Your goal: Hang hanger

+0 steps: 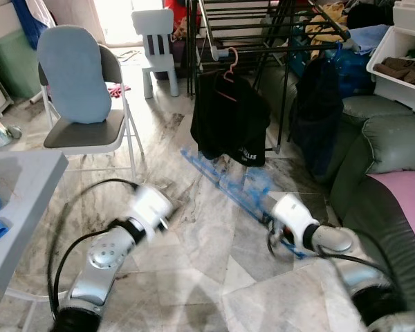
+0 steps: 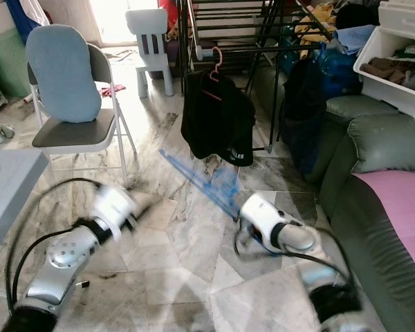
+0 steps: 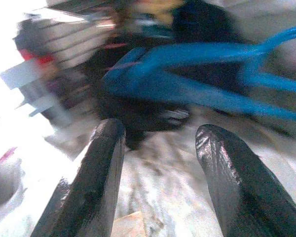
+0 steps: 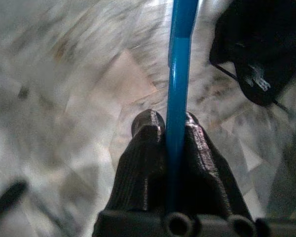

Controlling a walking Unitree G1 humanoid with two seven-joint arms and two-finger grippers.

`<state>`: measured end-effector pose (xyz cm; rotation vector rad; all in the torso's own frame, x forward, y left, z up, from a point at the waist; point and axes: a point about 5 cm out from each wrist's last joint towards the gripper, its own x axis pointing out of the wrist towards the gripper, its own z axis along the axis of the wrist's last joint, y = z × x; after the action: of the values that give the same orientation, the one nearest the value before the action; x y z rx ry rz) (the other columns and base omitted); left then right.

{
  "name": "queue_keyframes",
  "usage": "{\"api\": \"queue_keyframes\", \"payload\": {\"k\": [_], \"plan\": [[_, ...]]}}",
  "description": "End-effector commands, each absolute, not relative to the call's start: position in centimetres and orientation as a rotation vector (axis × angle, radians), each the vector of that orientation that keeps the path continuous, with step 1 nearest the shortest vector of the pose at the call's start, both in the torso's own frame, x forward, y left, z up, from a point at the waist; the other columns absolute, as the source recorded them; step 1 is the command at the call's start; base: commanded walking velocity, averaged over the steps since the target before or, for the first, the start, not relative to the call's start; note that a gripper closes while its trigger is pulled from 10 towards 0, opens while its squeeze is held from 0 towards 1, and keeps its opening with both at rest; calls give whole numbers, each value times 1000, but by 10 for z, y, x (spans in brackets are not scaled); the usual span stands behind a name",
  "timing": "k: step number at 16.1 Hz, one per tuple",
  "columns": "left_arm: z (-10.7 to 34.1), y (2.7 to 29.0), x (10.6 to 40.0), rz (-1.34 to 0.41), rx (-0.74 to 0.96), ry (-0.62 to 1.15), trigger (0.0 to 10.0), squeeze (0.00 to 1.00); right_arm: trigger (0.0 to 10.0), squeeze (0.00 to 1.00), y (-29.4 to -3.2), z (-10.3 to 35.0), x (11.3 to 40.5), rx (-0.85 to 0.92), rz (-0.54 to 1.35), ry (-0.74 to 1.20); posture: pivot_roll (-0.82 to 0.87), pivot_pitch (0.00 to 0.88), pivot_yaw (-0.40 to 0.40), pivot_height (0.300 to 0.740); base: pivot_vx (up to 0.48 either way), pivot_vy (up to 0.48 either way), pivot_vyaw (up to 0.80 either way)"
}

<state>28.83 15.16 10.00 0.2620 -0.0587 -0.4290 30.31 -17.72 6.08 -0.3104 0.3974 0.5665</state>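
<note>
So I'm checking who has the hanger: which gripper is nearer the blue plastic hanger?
Right. The right gripper is shut on the blue plastic hanger, its bar between the fingers. The left gripper is open, short of the hanger and not touching it.

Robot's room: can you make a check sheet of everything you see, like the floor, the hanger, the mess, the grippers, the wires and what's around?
Surface: marble-pattern floor, bare patches between things.
Job's things: blue hanger, blurred, held low above the floor; drying rack ahead with a black garment on a pink hanger.
Clutter: clothes heaped behind the rack; white bin of folded clothes.
Grippers: right gripper shut on the blue hanger; left gripper open, holding nothing.
Cables: black cables loop beside the left arm.
Surroundings: folding chair with blue cushion, small white chair, green sofa.
</note>
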Motion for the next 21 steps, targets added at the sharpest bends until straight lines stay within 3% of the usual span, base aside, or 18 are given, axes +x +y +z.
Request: {"api": "queue_keyframes", "payload": {"k": [1, 3, 7, 8, 9, 10, 11, 13, 14, 15, 21], "plan": [[104, 163, 289, -338, 223, -56, 10000, 1000, 0, 0, -185, 67, 304, -265, 483, 389, -69, 0, 10, 740, 0, 0, 0], [99, 172, 283, -172, 101, -24, 10000, 1000, 0, 0, -180, 68, 293, -146, 328, 348, -72, 0, 11, 740, 0, 0, 0], [93, 180, 272, -76, 82, 30, 10000, 1000, 0, 0, -181, 75, 275, -12, 83, 303, -65, 0, 26, 740, 0, 0, 0], [91, 182, 268, -71, 59, 45, 10000, 1000, 1922, 0, -186, 77, 271, 32, -9, 313, -65, 0, 26, 740, 0, 0, 0], [91, 184, 266, -60, 54, 52, 10000, 1000, 6745, 0, -188, 77, 268, 70, -62, 315, -68, 0, 30, 740, 0, 0, 0], [91, 185, 265, -52, 54, 53, 10000, 1000, 8745, 0, -187, 78, 267, 85, -67, 311, -68, 0, 30, 740, 0, 0, 0], [91, 185, 265, -42, 52, 55, 10000, 1000, 10000, 0, -185, 79, 265, 87, -73, 313, -70, 0, 28, 740, 0, 0, 0], [92, 186, 265, -28, 52, 45, 10000, 1000, 10000, 0, -181, 85, 263, 70, -14, 264, -71, 0, 22, 740, 0, 0, 0], [91, 189, 265, -18, 60, 45, 10000, 71, 10000, 0, -180, 88, 263, 32, 0, 246, -72, 0, 21, 740, 0, 0, 0], [89, 190, 265, -20, 29, 57, 10000, 0, 10000, 0, -179, 91, 264, 19, 36, 223, -72, 0, 16, 740, 0, 0, 0], [92, 185, 269, -51, 29, 47, 10000, 0, 10000, 0, -178, 92, 263, -9, 60, 210, -73, 0, 15, 740, 0, -129, 207]]}}
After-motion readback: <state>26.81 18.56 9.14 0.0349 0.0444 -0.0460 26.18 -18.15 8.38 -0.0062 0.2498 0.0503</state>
